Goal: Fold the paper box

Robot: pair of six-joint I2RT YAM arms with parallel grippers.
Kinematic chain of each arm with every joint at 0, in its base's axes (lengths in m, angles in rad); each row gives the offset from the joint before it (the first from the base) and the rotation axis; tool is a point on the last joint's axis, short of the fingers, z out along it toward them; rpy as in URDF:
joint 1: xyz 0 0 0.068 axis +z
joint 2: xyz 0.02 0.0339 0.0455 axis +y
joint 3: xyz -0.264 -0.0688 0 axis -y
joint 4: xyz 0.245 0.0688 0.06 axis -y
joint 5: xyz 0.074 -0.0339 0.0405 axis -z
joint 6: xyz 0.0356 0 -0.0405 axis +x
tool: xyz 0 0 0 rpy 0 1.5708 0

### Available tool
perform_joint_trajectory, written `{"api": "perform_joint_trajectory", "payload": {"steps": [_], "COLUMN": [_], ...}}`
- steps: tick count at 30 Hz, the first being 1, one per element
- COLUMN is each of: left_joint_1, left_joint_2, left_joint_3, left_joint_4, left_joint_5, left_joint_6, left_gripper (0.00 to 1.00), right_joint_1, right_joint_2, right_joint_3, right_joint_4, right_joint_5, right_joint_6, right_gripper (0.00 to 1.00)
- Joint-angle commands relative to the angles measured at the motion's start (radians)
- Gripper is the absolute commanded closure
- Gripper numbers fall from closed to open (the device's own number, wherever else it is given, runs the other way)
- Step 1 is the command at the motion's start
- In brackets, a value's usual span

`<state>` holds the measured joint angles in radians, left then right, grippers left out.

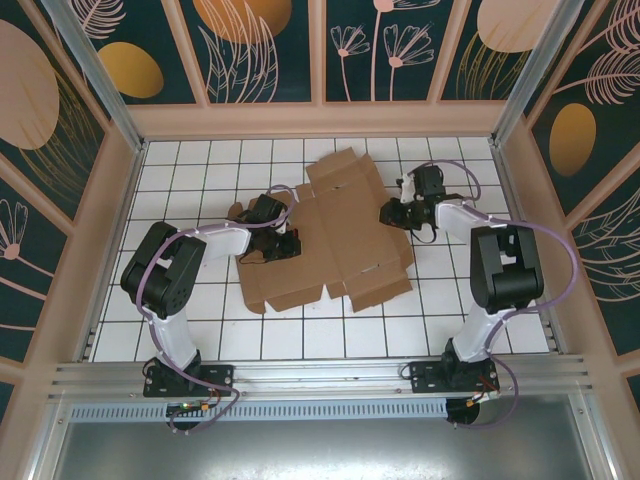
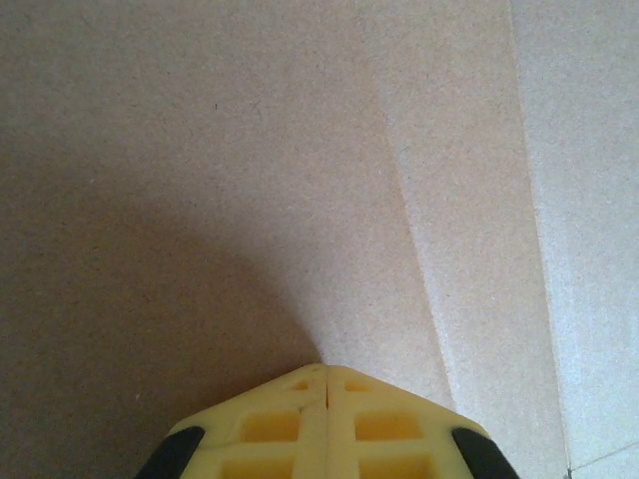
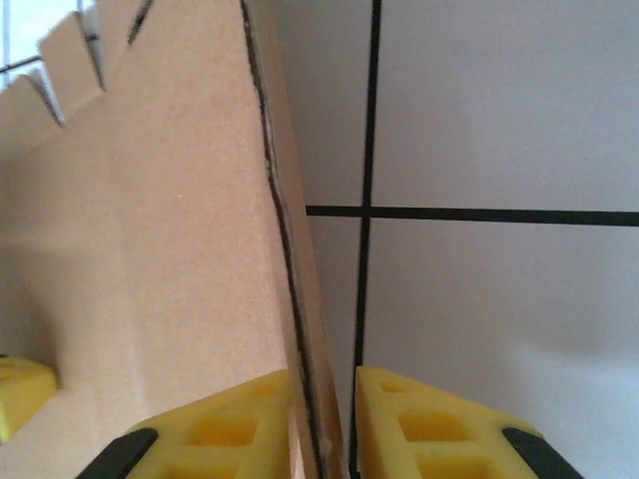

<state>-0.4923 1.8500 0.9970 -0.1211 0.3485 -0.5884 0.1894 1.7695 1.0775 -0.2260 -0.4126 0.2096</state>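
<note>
**Cardboard lies flat between both grippers, one side edge lifted**

The paper box (image 1: pixel 340 230) is not yet a box: it lies as a die-cut brown sheet, spread out near the middle of the tiled table (image 1: pixel 200 320), with flaps and notched tabs along its borders. It looks light and fairly stiff. It will probably bend cleanly only along its scored creases, and it is likely to slide on the smooth tiles unless one part is pinned. The matte surface should grip well. Thin edges and small tabs could crumple under a hard pinch, so the best hold is on a flap's free edge, close to a crease.

The left gripper (image 1: pixel 283 243) sits over the sheet's left portion. In its wrist view the yellow fingers are pressed together, with the tips (image 2: pixel 321 384) at or on the cardboard (image 2: pixel 250 200) beside a crease. It holds nothing.

The right gripper (image 1: pixel 392 213) is at the sheet's right border. In its wrist view a raised edge of the cardboard (image 3: pixel 150 249) runs between its two fingers (image 3: pixel 324 384), with bare tile (image 3: pixel 499 120) beyond. The jaws stand narrowly on either side of that edge, and I cannot tell whether they pinch it.
</note>
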Motion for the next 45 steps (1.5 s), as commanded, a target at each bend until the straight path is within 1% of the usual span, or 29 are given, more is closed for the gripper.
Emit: {"api": "perform_joint_trajectory", "payload": {"steps": [1,3,6,7,9,13,14,16,18,20,21,24,25,27,29,31,32,35,39,43,45], "left_joint_1": [-0.002,-0.002,-0.001,-0.002,-0.002,0.001,0.004,0.009,0.013,0.015,0.016,0.015,0.015,0.015,0.015,0.016,0.015,0.015,0.015,0.015,0.015], "left_joint_2": [0.012,0.011,0.015,0.016,0.018,0.011,0.009,0.006,0.008,0.009,0.009,0.009,0.009,0.009,0.009,0.007,0.006,0.003,0.003,0.005,0.003], "left_joint_3": [0.010,0.008,0.010,0.009,0.006,0.001,-0.002,-0.005,-0.008,-0.009,-0.008,-0.009,-0.006,-0.006,-0.006,-0.005,-0.005,-0.008,-0.009,-0.011,-0.014], "left_joint_4": [-0.070,-0.075,-0.077,-0.077,-0.078,-0.079,-0.078,-0.078,-0.077,-0.076,-0.077,-0.077,-0.077,-0.075,-0.072,-0.071,-0.070,-0.068,-0.060,-0.055,-0.051], "left_joint_5": [-0.051,-0.059,-0.065,-0.066,-0.069,-0.073,-0.071,-0.070,-0.069,-0.071,-0.072,-0.074,-0.074,-0.069,-0.060,-0.059,-0.057,-0.051,-0.045,-0.036,-0.027], "left_joint_6": [0.031,0.036,0.039,0.039,0.038,0.038,0.038,0.036,0.036,0.036,0.036,0.037,0.038,0.039,0.037,0.039,0.039,0.038,0.034,0.029,0.025], "left_gripper": [1.00,1.00,1.00,1.00,1.00,1.00,1.00,1.00,1.00,1.00,1.00,1.00,1.00,1.00,1.00,1.00,1.00,1.00,1.00,1.00,1.00], "right_joint_1": [0.020,0.033,0.041,0.042,0.043,0.041,0.041,0.039,0.037,0.035,0.035,0.036,0.038,0.054,0.085,0.112,0.128,0.190,0.289,0.352,0.352], "right_joint_2": [0.017,0.017,0.027,0.031,0.033,0.028,0.027,0.022,0.017,0.010,0.006,-0.004,-0.003,0.002,0.012,0.033,0.044,0.091,0.177,0.250,0.253], "right_joint_3": [0.047,0.055,0.060,0.060,0.050,0.022,0.018,0.010,0.004,-0.005,-0.010,-0.020,-0.021,-0.016,-0.005,0.013,0.024,0.059,0.117,0.153,0.156], "right_joint_4": [-0.021,-0.043,-0.066,-0.071,-0.068,-0.046,-0.043,-0.039,-0.033,-0.029,-0.026,-0.021,-0.022,-0.034,-0.049,-0.077,-0.091,-0.143,-0.214,-0.253,-0.248], "right_joint_5": [0.103,0.177,0.252,0.262,0.253,0.240,0.236,0.232,0.224,0.222,0.224,0.222,0.225,0.253,0.314,0.373,0.414,0.546,0.764,0.887,0.901], "right_joint_6": [-0.057,-0.081,-0.106,-0.113,-0.116,-0.106,-0.105,-0.100,-0.097,-0.091,-0.089,-0.082,-0.082,-0.089,-0.096,-0.101,-0.102,-0.128,-0.134,-0.135,-0.135], "right_gripper": [0.77,0.76,0.76,0.74,0.70,0.70,0.69,0.64,0.64,0.66,0.70,0.91,0.95,0.96,0.94,0.95,1.00,1.00,1.00,1.00,1.00]}}
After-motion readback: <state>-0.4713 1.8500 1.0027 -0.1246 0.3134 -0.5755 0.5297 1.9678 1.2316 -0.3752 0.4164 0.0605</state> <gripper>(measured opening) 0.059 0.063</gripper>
